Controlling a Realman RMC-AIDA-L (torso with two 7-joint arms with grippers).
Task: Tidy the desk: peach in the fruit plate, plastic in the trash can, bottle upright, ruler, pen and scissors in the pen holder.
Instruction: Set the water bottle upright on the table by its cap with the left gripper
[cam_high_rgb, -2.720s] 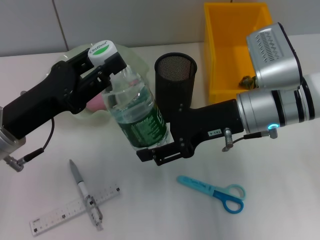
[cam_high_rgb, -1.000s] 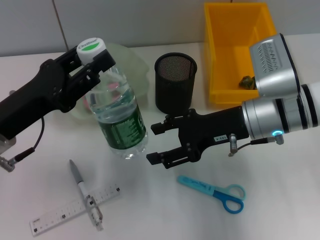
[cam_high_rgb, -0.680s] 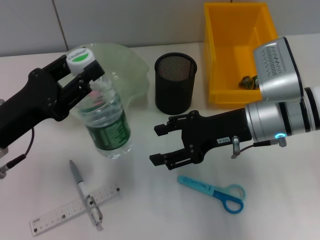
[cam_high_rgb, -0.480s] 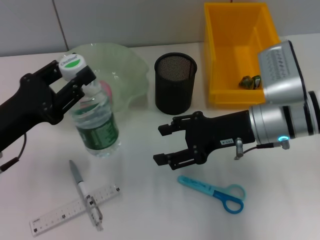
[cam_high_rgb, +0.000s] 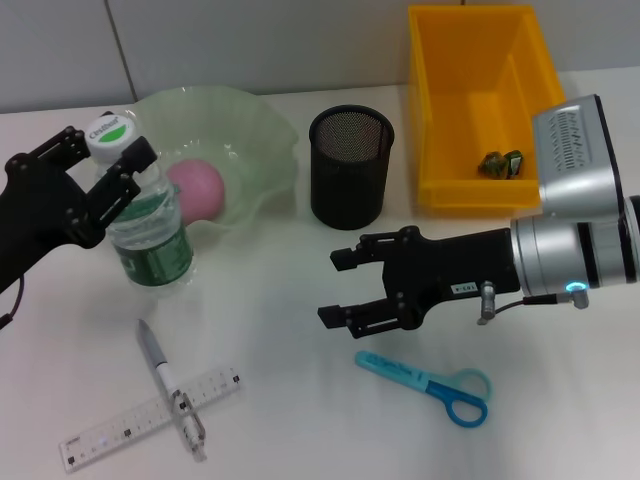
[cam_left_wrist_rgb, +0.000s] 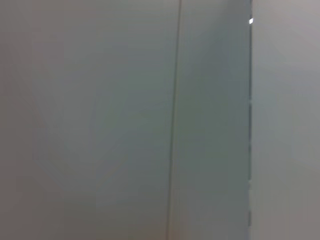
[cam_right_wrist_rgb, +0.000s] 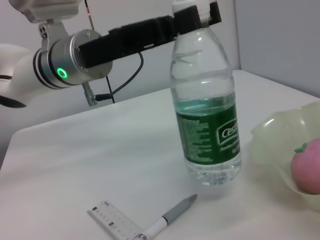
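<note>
The clear plastic water bottle with the green label and white cap (cam_high_rgb: 148, 225) hangs in the left gripper just above the white desk (cam_high_rgb: 290, 400), touching or just beside the rim of the pale green wavy-edged glass fruit plate (cam_high_rgb: 262, 150). The pink peach (cam_high_rgb: 194, 188) already lies in that plate. Something small and dark, possibly the plastic, lies in the yellow rectangular plastic bin (cam_high_rgb: 430, 120) beyond the black mesh pen holder (cam_high_rgb: 349, 166); what it is cannot be told.

3 items appear left: the grey-and-white pen (cam_high_rgb: 170, 389) lies across the clear plastic ruler (cam_high_rgb: 120, 428), on the near side of the bottle; the light blue scissors (cam_high_rgb: 428, 382) lie in front of the pen holder, apart from it. The pen holder shows nothing inside.

The left gripper (cam_high_rgb: 112, 162) grips the bottle at its neck, its black fingers closed under the cap. The right gripper (cam_high_rgb: 345, 285) hangs spread wide in front of the pen holder, above the scissors' blade end, holding nothing.
</note>
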